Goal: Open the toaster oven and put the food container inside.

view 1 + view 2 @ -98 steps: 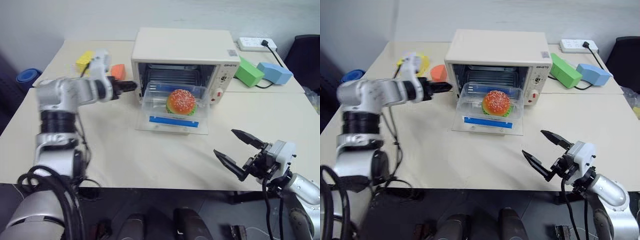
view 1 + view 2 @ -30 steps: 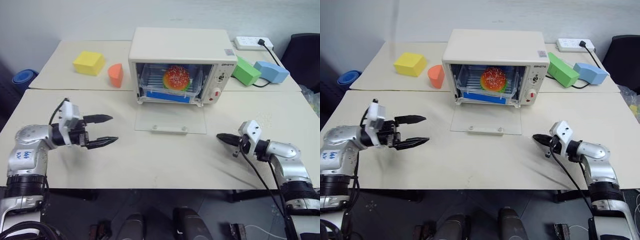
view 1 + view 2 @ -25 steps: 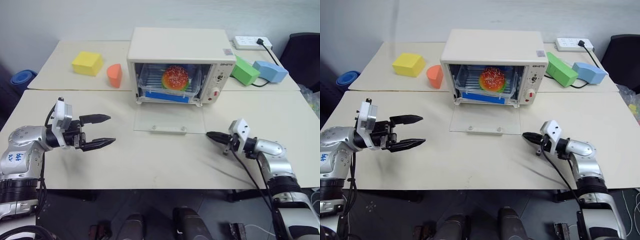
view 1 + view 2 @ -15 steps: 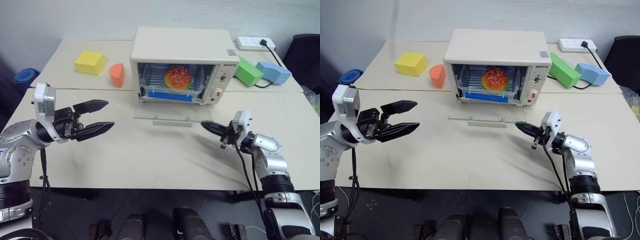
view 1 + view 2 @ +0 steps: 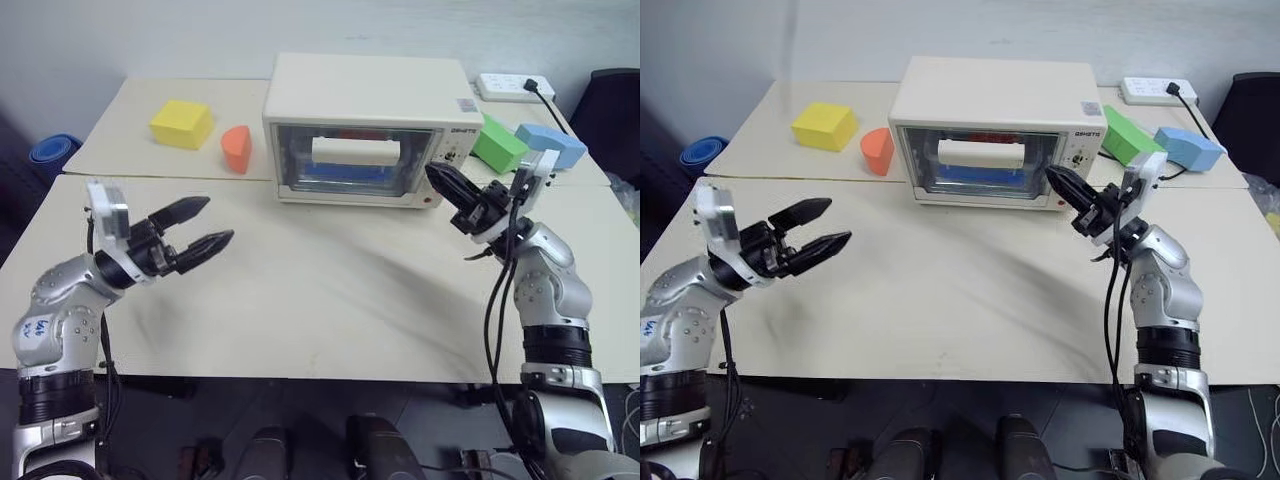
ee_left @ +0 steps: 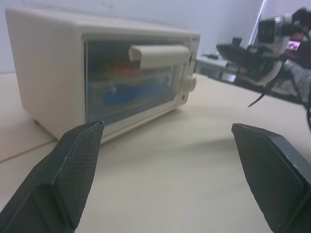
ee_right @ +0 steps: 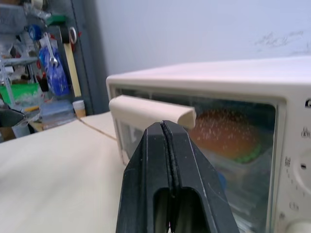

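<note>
The cream-white toaster oven [image 5: 365,90] stands at the back middle of the table with its glass door closed and its white bar handle [image 5: 355,152] at the top of the door. Behind the glass sits the food container [image 5: 345,178], its blue clip and the toy hamburger [image 7: 228,141] showing through. My right gripper [image 5: 437,178] is shut and empty, raised just in front of the oven's lower right corner by the knob panel. Over the table's left side, well apart from the oven, hovers my left gripper [image 5: 215,221], open and empty.
A yellow block [image 5: 181,123] and an orange wedge [image 5: 236,148] lie left of the oven. On its right are a green block [image 5: 498,142], a blue block [image 5: 552,143] and a power strip [image 5: 512,87] with a cable.
The oven door, lying open flat a second ago, has swung up and is closed. My shut right gripper rose with it toward the oven front. The left gripper stayed open and both moved and tilted.
</note>
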### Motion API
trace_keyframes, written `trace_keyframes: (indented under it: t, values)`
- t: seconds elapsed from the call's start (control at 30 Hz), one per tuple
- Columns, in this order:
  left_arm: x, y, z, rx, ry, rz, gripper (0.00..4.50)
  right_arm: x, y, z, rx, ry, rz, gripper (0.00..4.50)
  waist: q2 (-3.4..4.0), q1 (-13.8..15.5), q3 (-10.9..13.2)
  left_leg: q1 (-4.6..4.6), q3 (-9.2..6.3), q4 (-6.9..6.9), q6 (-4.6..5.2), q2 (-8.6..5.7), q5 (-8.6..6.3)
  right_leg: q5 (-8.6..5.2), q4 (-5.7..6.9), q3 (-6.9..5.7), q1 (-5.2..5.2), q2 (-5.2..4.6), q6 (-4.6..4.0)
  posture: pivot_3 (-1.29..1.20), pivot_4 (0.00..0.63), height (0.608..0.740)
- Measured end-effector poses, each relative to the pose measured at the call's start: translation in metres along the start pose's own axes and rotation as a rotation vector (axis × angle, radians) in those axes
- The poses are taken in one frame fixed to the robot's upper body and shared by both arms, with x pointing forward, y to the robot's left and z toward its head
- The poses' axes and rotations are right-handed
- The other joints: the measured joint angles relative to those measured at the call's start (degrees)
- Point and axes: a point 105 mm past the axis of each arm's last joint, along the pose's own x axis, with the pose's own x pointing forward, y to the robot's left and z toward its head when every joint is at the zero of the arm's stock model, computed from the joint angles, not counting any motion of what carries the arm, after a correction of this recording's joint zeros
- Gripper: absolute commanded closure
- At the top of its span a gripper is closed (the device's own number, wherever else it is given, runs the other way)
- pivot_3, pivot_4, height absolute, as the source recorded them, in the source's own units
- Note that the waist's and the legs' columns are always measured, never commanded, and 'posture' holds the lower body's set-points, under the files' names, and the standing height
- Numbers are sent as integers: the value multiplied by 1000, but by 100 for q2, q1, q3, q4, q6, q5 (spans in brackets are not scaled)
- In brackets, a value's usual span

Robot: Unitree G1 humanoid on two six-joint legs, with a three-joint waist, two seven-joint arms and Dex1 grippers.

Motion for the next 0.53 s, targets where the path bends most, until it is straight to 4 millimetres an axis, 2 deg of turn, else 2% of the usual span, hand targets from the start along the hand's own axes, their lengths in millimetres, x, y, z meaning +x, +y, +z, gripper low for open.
trace_keyframes:
  t: [0.13,0.2,0.23,0.33,0.4,0.53]
  values:
    - [-23,-6,-25,63,142,-6,0,-49,35,-34,-98,252,131,2667,2,41,-1,2,12,-11,9,-1,-11,0,-11,7,0,1,0,0,150,740]
    - [-35,-8,-40,46,189,9,0,-70,50,-51,-108,322,170,2014,2,39,-1,9,21,-11,14,-1,-13,0,-29,13,4,1,1,0,150,740]
    - [-39,-9,-45,37,202,15,0,-77,55,-56,-108,340,179,1677,2,31,-1,9,25,-9,41,0,-27,1,-29,15,4,0,2,0,150,740]
    - [-51,-13,-51,51,220,31,0,-90,71,-60,-150,366,228,696,4,29,-2,29,23,-7,45,4,-28,2,-27,15,20,-1,4,0,150,740]
    - [-63,-17,-61,60,260,58,0,-98,73,-62,-156,373,212,64,4,19,-2,38,22,-12,44,7,-28,1,-27,15,27,0,2,0,150,740]
    - [-69,-22,-69,105,293,86,0,-95,65,-56,-210,337,163,21,4,39,-2,34,17,-12,43,8,-27,1,-27,13,24,-2,1,0,150,740]
